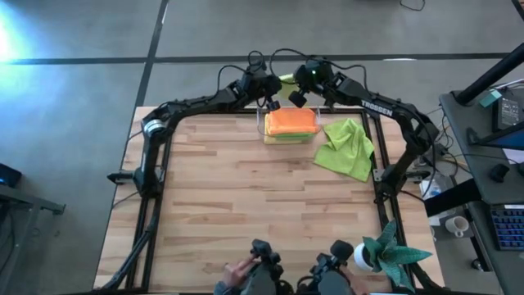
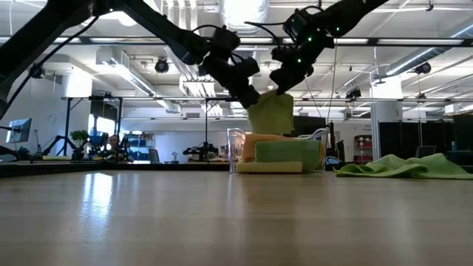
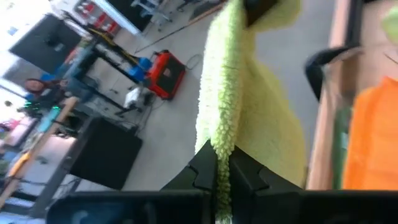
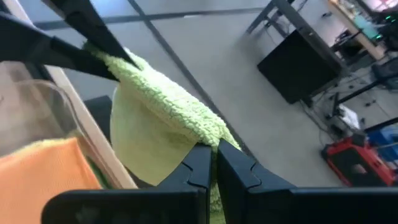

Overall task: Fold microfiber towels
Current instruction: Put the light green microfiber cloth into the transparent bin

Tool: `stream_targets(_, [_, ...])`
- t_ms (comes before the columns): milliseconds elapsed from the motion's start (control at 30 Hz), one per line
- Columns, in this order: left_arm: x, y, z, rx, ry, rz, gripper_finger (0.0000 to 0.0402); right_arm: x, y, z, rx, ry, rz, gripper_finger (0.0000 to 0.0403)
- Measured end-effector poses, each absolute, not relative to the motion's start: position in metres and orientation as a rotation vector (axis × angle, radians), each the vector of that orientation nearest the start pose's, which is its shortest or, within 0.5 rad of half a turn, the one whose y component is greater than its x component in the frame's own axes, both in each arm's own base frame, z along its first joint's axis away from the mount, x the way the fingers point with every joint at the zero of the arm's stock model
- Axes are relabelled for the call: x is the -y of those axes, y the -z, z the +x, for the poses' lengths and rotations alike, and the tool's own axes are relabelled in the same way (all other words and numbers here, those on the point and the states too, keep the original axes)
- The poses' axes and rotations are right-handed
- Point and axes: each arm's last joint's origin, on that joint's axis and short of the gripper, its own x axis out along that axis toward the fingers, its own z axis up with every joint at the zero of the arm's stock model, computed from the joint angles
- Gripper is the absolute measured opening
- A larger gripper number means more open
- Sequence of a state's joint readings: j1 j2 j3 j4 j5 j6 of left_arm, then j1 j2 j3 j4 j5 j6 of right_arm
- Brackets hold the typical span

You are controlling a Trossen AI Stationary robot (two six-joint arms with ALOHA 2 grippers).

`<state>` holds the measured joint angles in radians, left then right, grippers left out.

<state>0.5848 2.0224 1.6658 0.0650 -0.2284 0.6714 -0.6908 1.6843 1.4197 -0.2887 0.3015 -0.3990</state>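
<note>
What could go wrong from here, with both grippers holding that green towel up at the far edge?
The green towel hangs past the table's far edge; if the left gripper or right gripper slips, it probably falls to the floor. Lowering it could also bump the clear bin and the stacked orange towel.

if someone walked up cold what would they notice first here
Most striking is the lime green towel hanging in the air past the table's far edge, stretched between the left tool and the right tool, each shut on an edge of it. Just below sits the clear bin with an orange towel on top of its stack, and another green towel lies crumpled on the table beside it.
</note>
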Motion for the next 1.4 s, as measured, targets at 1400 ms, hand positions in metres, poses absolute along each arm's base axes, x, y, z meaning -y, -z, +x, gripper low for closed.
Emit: stream_targets(1400, [-0.212, -0.233, 0.397, -0.853, -0.103, 0.376, 0.0001, 0.228, -0.241, 0.274, -1.178, 0.316, 0.189, 0.0011])
